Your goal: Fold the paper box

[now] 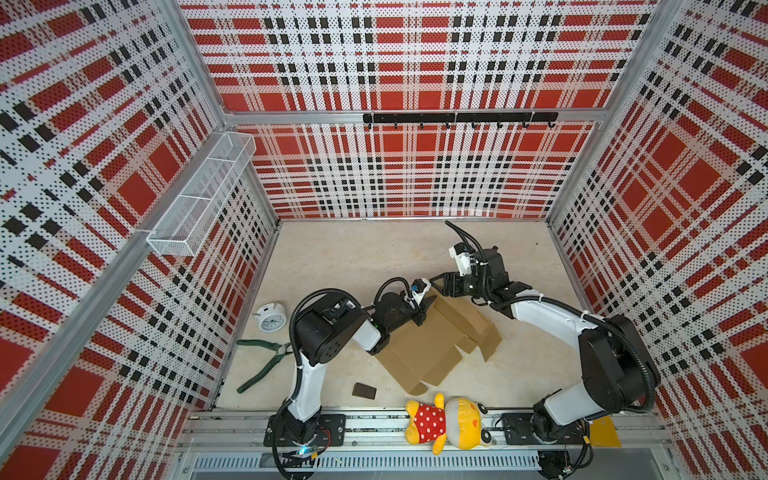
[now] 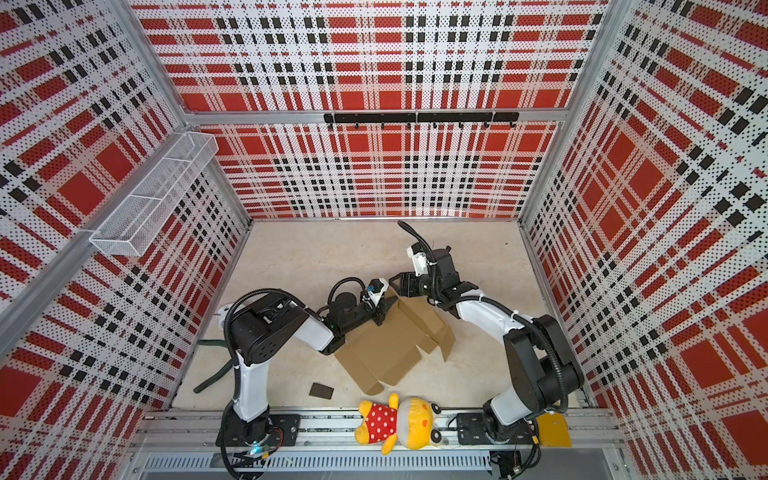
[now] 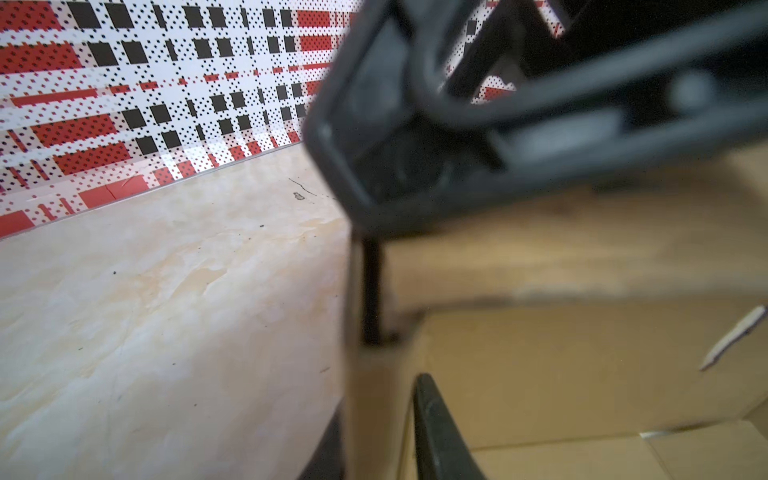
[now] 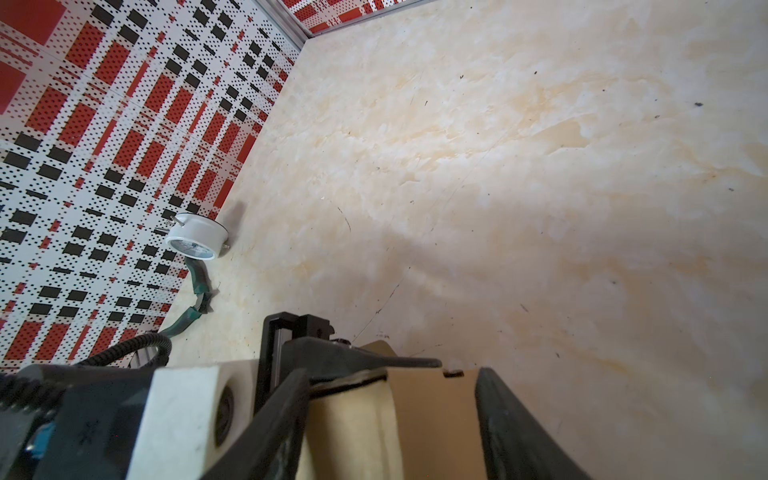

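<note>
A plain brown paper box [image 1: 428, 353], only half formed, lies at an angle in the middle of the pale marbled bench [image 1: 353, 257]. In both top views its broad base panel lies flat, with tabs spread toward the near edge. The panels at its far side are lifted and partly folded over. The step in hand looks like standing up a far wall and turning its flap inward. To do it well, one gripper should probably steady the wall close to its crease. The other would then roll the flap over along the score line, slowly, so the card bends at the line rather than buckling. The box is light and would likely slide if pushed sideways. The left gripper [image 1: 424, 311] sits at the box's far corner. In the left wrist view its fingers [image 3: 436, 428] are drawn close together, with a standing edge of cardboard pinched between them. The right gripper [image 1: 435, 286] reaches in from the far side, its tips just beside the left one. In the right wrist view its jaws stand well apart with the top of a flap lying between them, and no squeeze on the card shows. Further out, a white alarm clock [image 1: 270, 318] and green-handled pliers [image 1: 266, 361] lie by the left wall. A small dark block [image 1: 364, 390] rests near the front, and a yellow plush toy [image 1: 444, 422] lies on the front rail.
</note>
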### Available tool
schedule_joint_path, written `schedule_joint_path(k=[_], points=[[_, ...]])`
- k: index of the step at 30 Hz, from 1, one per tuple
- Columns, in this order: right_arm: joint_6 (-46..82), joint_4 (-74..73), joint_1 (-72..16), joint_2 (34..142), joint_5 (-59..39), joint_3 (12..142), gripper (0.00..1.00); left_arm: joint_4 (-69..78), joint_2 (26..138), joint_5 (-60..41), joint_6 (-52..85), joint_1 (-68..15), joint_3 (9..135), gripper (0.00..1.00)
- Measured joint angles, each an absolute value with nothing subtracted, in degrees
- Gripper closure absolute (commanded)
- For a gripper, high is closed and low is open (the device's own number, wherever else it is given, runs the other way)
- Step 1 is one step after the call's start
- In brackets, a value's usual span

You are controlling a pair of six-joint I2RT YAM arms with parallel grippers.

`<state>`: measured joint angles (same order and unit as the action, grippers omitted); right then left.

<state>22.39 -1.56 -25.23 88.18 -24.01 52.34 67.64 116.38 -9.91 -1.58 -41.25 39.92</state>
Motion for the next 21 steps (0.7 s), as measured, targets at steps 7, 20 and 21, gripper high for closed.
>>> schedule_joint_path(k=[7,20,21], points=[[22.6,-2.8,-25.2,87.2,-23.9,50.7,0.36,69.2,117.3,-6.8,-1.5,-42.2,39.9,0.99],[24.1,-6.8,-25.0,86.5,-23.9,48.0,0.36,71.6,118.2,-3.1,-1.3,-43.7,40.2,0.86],[24.1,-6.8,-25.0,86.4,-23.9,47.9,0.36,71.6,118.4,-3.1,-1.2,-43.7,40.5,0.89]])
